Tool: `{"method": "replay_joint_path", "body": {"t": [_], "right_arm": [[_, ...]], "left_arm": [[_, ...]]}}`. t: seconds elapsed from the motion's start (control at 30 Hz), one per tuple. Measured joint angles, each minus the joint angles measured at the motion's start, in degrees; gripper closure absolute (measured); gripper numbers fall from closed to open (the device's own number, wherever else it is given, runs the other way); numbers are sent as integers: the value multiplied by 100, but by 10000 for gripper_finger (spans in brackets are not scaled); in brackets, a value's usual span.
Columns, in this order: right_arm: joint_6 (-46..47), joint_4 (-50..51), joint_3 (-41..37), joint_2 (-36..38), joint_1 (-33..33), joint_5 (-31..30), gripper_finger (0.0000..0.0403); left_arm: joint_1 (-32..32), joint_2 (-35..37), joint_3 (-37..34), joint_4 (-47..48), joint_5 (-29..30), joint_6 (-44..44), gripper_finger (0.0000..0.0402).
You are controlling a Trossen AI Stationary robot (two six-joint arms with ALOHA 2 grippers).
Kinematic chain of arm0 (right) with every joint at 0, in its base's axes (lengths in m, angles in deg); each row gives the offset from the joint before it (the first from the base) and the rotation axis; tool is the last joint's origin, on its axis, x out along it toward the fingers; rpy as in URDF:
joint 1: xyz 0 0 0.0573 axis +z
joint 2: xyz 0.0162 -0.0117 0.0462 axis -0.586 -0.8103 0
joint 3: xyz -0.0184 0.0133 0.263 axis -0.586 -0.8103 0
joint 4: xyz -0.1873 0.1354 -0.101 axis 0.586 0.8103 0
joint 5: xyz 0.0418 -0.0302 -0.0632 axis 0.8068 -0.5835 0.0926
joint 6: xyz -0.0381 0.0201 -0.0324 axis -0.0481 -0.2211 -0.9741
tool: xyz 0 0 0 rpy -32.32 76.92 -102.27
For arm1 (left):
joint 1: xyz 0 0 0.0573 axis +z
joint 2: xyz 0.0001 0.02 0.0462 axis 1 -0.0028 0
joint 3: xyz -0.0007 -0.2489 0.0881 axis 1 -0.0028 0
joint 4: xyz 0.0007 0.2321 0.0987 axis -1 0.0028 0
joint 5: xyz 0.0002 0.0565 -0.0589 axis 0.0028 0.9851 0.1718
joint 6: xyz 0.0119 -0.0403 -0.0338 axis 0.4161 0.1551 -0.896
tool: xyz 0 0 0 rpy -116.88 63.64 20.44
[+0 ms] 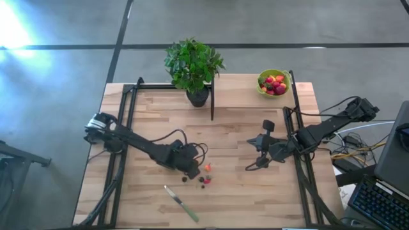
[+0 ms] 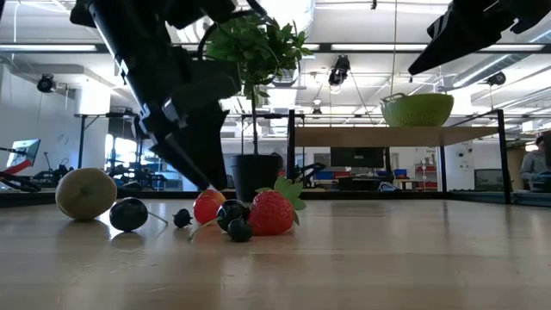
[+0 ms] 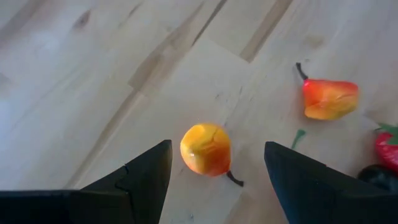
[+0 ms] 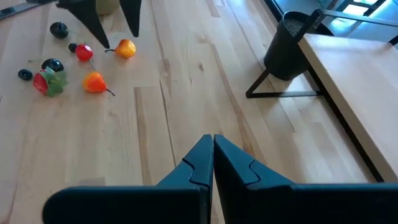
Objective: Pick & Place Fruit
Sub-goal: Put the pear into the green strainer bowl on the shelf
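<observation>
Small toy fruits lie in a loose group on the wooden table [image 1: 243, 191], near its front middle. My left gripper [image 3: 217, 145] is low over them, open and slanting down. Its two fingers stand on either side of an orange-yellow fruit [image 3: 206, 149] that rests on the wood, with a gap on both sides. Beside it lie an orange-red fruit [image 3: 329, 98], a strawberry [image 2: 272, 212], dark berries [image 2: 128, 213] and a dull-green kiwi-like ball [image 2: 86, 193]. My right gripper [image 4: 212, 155] hangs shut over the table's right half, holding nothing.
A lime-green bowl [image 1: 273, 83] with several red fruits stands on the raised shelf at the far right. A potted plant [image 1: 195, 64] stands at the far middle. A green-handled knife [image 1: 182, 203] lies near the front edge. Black frame rails [image 1: 295, 121] run along both sides.
</observation>
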Motion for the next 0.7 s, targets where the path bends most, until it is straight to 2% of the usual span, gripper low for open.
{"method": "replay_joint_path", "body": {"t": [0.47,0.7], "right_arm": [[15,-19,-82,0,0,1,394],[15,-20,-85,0,0,1,394]], "left_arm": [[93,-383,43,1,45,-22,141],[111,-383,39,-1,60,-27,185]]}}
